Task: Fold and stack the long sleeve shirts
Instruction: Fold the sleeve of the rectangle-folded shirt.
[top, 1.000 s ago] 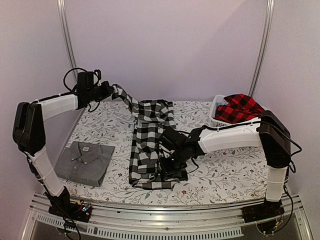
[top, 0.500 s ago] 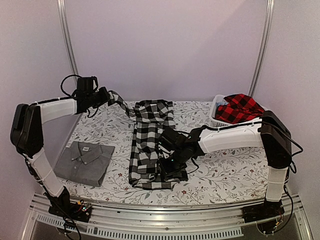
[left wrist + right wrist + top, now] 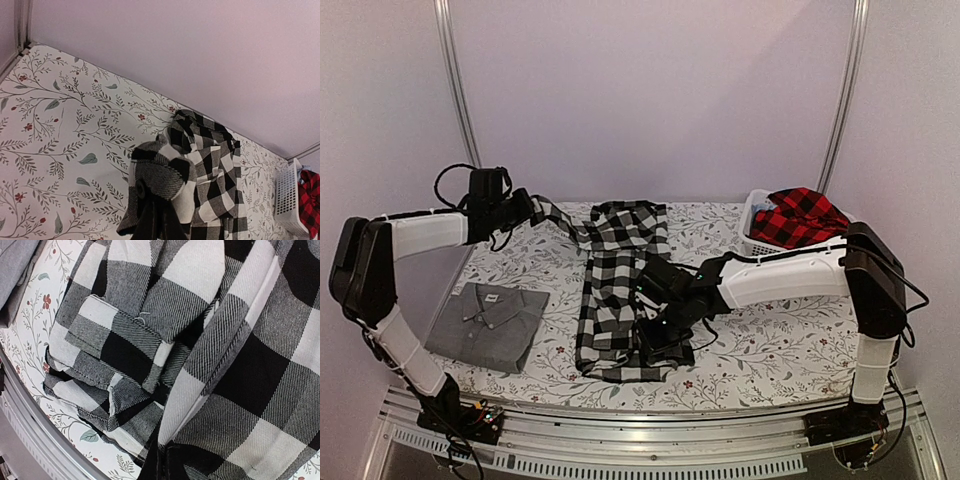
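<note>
We see the floral-covered table [image 3: 760,340] with the black-and-white check shirt [image 3: 615,290] lying down its middle, its long axis running from the far edge toward the arms' bases. The folded grey shirt [image 3: 490,322] sits at the near left, well apart from it. The red-and-black check shirt [image 3: 798,217] is heaped in the white basket [image 3: 755,240] at the far right corner.

One sleeve [image 3: 560,218] stretches from the check shirt's far end out toward the far left, lifted off the table. We judge the coming move turns on this: the sleeve lies left of the body, so it has to be carried rightward across the body's long axis, and the left arm is the one that has it.

The left gripper [image 3: 525,207] is pinched tight on the sleeve's outer end. The right gripper [image 3: 655,335] is down at the shirt's near right part, jaws pressed together on a fold of the check cloth, as its wrist view shows.
</note>
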Controlling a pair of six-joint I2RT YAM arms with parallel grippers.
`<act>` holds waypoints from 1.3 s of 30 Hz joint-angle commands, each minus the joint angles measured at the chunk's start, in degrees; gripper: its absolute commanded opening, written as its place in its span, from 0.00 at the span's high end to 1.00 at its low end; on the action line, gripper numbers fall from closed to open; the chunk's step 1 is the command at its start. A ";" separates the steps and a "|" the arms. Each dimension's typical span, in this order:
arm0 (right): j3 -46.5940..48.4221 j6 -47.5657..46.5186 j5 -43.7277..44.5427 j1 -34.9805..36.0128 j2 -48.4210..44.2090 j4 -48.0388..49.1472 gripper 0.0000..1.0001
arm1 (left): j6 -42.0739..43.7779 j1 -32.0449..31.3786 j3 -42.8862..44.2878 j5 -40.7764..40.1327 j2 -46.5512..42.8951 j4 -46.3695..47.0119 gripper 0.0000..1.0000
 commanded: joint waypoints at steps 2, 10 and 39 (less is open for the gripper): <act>-0.73 -0.50 -0.49 0.60 -1.80 0.35 0.93 | 0.53 -1.48 -4.09 -1.82 -4.80 7.17 1.00; 0.44 -0.77 5.30 -2.65 -6.59 1.17 0.49 | 17.74 -3.84 -4.35 21.31 -2.94 11.60 1.00; -8.49 -1.73 7.88 -22.07 -15.70 10.98 0.43 | 44.25 -26.70 24.24 30.05 20.81 -37.23 1.00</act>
